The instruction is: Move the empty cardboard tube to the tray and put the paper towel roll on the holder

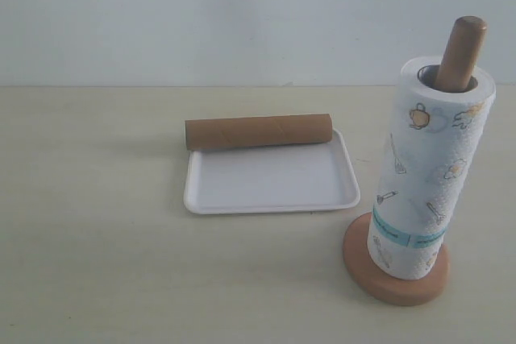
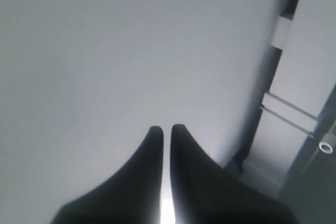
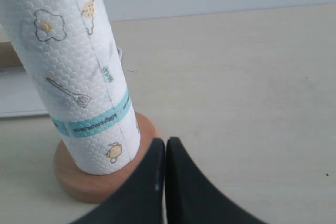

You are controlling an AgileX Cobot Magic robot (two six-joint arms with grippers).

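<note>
We have the paper towel roll at the right of the frame, threaded over the holder, post poking out on top. The print on its teal band is too small to read. In the centre, the white tray carries the empty cardboard tube along its far rim. The left gripper and right gripper have their jaws pressed together, holding nothing.

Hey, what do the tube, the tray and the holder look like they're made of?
The empty cardboard tube: cardboard, going by its matte brown surface. The tray: likely plastic or foam, smooth white with rounded corners; which one is unclear. The holder: apparently wood, warm light brown, smooth satin finish on post and base.
</note>
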